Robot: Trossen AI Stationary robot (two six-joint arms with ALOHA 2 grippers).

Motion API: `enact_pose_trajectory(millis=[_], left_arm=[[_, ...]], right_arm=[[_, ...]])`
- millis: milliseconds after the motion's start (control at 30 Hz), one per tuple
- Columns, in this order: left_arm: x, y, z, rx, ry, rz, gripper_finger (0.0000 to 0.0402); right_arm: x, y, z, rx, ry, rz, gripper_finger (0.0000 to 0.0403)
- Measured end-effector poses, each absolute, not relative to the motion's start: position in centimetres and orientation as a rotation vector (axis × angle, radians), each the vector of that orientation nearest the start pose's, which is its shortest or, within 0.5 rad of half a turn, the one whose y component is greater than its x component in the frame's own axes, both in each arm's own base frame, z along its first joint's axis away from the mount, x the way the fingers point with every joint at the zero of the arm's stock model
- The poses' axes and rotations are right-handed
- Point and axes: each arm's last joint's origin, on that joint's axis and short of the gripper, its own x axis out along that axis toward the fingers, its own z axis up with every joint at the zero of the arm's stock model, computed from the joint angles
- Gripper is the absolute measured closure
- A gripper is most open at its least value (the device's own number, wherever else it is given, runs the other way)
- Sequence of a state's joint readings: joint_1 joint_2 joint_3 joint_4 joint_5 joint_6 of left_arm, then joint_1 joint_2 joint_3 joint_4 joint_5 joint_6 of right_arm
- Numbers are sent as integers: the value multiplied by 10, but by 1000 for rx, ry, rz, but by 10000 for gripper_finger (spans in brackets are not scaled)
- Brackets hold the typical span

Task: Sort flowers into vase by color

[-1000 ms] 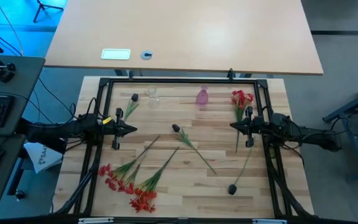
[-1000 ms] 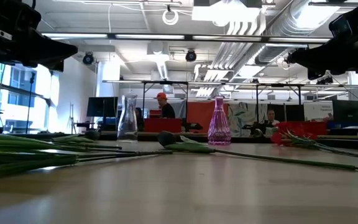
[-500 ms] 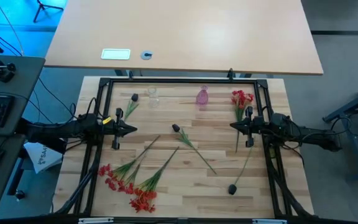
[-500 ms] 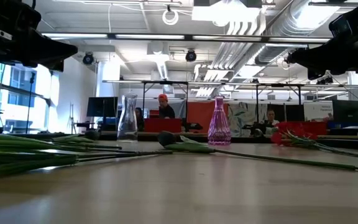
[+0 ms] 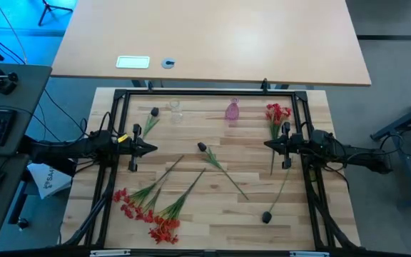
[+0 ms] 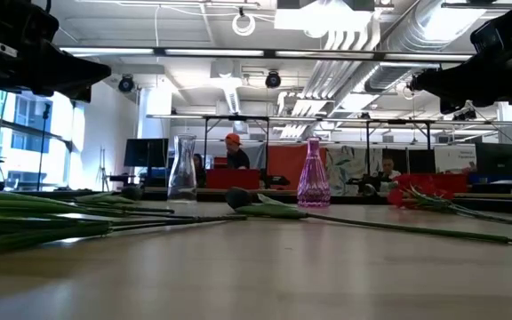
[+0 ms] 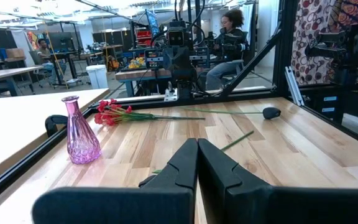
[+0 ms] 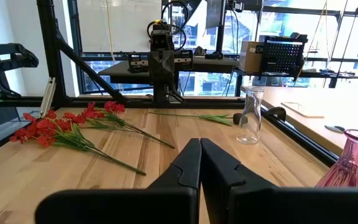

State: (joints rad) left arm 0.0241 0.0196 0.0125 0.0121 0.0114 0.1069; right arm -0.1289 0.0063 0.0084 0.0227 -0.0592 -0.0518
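Observation:
Red flower sprays lie flat on the wooden table: several at the near left [image 5: 148, 210] and one at the far right [image 5: 277, 114]. Three dark buds on thin stems lie at the far left [image 5: 154, 112], the middle [image 5: 201, 147] and the near right [image 5: 267, 217]. A clear vase [image 5: 175, 108] and a pink vase [image 5: 232, 111] stand upright near the far edge. My left gripper [image 5: 154, 148] hovers shut at the table's left side, pointing level toward the right. My right gripper [image 5: 266, 145] hovers shut at the right side, facing it. Neither touches anything.
A black metal frame [image 5: 205, 93] runs around the table's edges. Free wood lies between the two grippers, crossed by the middle bud's stem [image 5: 227, 175]. A second table [image 5: 212, 43] stands beyond the far edge. People sit in the room behind [image 6: 236, 153].

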Motion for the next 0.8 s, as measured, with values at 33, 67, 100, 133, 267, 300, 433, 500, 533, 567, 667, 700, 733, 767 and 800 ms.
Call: enact_pose_trajectory(millis=[33, 67, 100, 133, 267, 300, 433, 500, 533, 567, 667, 700, 733, 767, 800], left_arm=[[98, 2, 167, 107, -4, 13, 402], [98, 2, 167, 107, -5, 13, 402], [98, 2, 167, 107, -5, 13, 401], [98, 2, 167, 107, -5, 13, 402], [98, 2, 168, 107, -5, 13, 402], [98, 2, 168, 107, -5, 13, 401], [98, 2, 167, 107, -5, 13, 401], [98, 2, 167, 107, -5, 13, 401], [98, 2, 168, 107, -5, 13, 401], [98, 2, 167, 107, -5, 13, 402], [98, 2, 167, 107, -4, 13, 402], [98, 2, 168, 107, -5, 13, 402], [98, 2, 168, 107, -5, 13, 402], [98, 2, 167, 107, -4, 13, 401], [98, 2, 167, 107, -4, 13, 402]], right_arm=[[97, -11, 168, -54, -23, -70, 402], [97, -11, 168, -54, -23, -71, 402], [97, -11, 168, -54, -23, -70, 402], [97, -11, 168, -54, -23, -70, 402], [97, -11, 168, -54, -23, -70, 402], [97, -11, 168, -54, -23, -70, 402], [97, -11, 169, 8, -31, -69, 402], [97, -11, 175, 171, -101, -57, 402], [96, -11, 181, 269, -167, -44, 402], [94, -11, 188, 377, -245, -26, 402], [88, -11, 205, 668, -440, 38, 402], [86, -11, 210, 726, -499, 64, 402], [84, -11, 214, 753, -550, 80, 402], [82, -11, 218, 763, -597, 88, 402], [79, -11, 222, 763, -653, 100, 402]])
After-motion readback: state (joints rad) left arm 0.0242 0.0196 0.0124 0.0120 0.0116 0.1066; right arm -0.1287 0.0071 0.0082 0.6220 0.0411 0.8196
